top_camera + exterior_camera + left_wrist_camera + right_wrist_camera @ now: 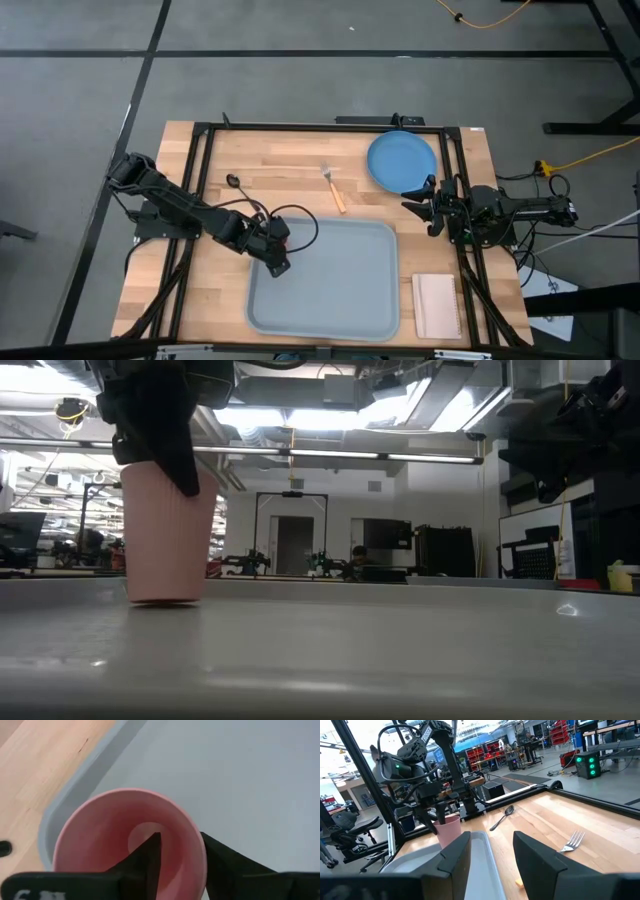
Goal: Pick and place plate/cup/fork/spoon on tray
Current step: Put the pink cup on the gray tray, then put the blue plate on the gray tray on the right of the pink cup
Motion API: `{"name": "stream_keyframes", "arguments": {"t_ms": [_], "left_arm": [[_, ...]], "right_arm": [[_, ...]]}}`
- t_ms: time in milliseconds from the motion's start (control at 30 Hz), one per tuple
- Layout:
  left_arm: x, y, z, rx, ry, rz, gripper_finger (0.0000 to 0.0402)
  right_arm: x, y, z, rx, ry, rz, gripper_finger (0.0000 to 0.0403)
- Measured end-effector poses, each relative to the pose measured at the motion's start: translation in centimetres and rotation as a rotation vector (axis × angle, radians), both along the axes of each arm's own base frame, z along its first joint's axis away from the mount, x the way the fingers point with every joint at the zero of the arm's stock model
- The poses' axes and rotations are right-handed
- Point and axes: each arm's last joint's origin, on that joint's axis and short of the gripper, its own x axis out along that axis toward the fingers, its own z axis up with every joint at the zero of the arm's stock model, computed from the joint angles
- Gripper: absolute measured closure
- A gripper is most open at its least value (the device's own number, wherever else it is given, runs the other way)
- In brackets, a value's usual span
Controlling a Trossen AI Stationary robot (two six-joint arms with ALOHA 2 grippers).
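Cup (125, 840) upright on tray (340, 290), left gripper (277, 262) jaws loosely straddling its rim: widen fully, lift straight up, avoid tipping; right gripper (420, 205) jaws part open.

cup (277, 248) in tray (340, 300) far-left corner, fork (333, 188) behind tray

A light wooden table top (300, 175) with a butcher-block grain carries a black metal frame (205, 150) along its edges. A small white rectangular pad (436, 305) lies flat on the wood near the front right corner. The table stands on a grey floor (80, 120) marked with dark lines. A yellow cable (490, 20) runs across the floor at the far right. A black office chair (350, 832) stands beyond the table
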Motion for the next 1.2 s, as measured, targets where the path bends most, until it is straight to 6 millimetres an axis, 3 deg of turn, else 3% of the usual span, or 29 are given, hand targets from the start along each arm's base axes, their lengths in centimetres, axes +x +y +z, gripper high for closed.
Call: {"name": "stream_keyframes", "arguments": {"t_ms": [333, 667, 900, 1033, 1200], "left_arm": [[0.0, 0.0, 0.1, 0.008, -0.003, 0.002, 0.0272], [1.4, -0.5, 3.6, 0.042, -0.099, -0.07, 0.0271], [1.6, -0.8, 4.7, 0.011, -0.106, -0.113, 0.0273], [1.5, -1.1, 4.7, -0.05, -0.061, -0.242, 0.0273], [-0.2, -0.9, 5.6, 0.029, -0.002, -0.452, 0.0273]], "right_arm": [[0.0, 0.0, 0.0, 0.0, 0.0, 0.0, 0.025], [0.0, 0.0, 0.0, 0.0, 0.0, 0.001, 0.025], [0.0, 0.0, 0.0, 0.003, 0.0, 0.003, 0.025], [0.0, 0.0, 0.1, 0.009, -0.014, 0.001, 0.025], [-0.4, 0.0, 2.1, -0.025, -0.221, -0.006, 0.025]]}}
